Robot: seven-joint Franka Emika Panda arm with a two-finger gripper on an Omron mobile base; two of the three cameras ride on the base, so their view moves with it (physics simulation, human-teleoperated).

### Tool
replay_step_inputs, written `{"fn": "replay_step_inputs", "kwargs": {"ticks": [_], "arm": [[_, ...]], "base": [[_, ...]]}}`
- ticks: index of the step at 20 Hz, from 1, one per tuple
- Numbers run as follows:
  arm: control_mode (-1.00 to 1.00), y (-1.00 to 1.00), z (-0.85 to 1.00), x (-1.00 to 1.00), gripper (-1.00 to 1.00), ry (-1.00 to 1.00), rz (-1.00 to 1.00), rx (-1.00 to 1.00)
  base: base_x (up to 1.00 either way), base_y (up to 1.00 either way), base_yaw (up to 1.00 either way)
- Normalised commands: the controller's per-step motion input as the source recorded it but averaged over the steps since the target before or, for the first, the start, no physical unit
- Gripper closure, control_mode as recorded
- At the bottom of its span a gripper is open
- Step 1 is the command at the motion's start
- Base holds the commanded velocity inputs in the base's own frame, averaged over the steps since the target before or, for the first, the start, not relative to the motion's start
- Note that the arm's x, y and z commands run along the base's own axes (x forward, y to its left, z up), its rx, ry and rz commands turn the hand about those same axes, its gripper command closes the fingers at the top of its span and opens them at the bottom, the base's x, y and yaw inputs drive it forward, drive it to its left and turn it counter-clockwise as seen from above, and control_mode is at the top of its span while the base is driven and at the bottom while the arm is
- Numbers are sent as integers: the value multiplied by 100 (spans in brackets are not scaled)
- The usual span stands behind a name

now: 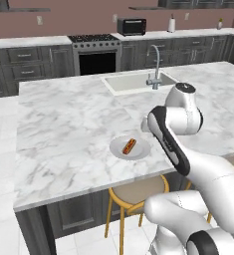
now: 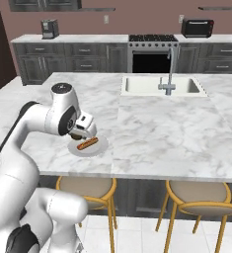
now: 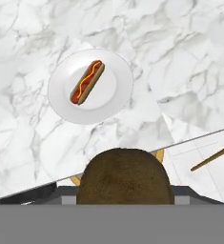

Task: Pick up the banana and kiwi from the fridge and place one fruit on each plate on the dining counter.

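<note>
The kiwi (image 3: 125,178), a dull brown egg-shaped fruit, sits close up at the bottom of the hand view with my gripper (image 3: 125,193) shut on it. A round white plate (image 3: 118,71) bearing a red-orange hot dog (image 3: 87,82) lies on the marble dining counter (image 1: 63,129), just ahead of the kiwi. From the right base view my gripper (image 2: 80,132) hovers over the left rim of that plate (image 2: 101,146), close to the counter's front edge. The plate (image 1: 117,149) lies left of my bent arm. The banana and the fridge are out of view.
An inset sink (image 1: 133,82) with a tap (image 1: 156,74) lies at the counter's far side. Round wooden stools (image 2: 85,188) (image 2: 201,195) stand under the front edge. Dark wall cabinets, a stove (image 1: 96,57) and a toaster oven (image 1: 131,26) line the back wall.
</note>
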Motion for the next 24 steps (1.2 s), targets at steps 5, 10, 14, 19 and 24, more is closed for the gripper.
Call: {"fn": "replay_step_inputs", "kwargs": {"ticks": [5, 10, 14, 19, 24], "arm": [[-100, 2, -54, 52, 100, 0, 0, -6], [-100, 9, -46, 37, 100, 0, 0, -5], [-100, 3, -35, 18, 100, 0, 0, 0], [-100, 1, -32, 21, 100, 0, 0, 0], [-100, 5, -22, 37, 100, 0, 0, 0]], "base": [[0, 0, 0], [0, 0, 0], [0, 0, 0], [0, 0, 0], [0, 0, 0]]}}
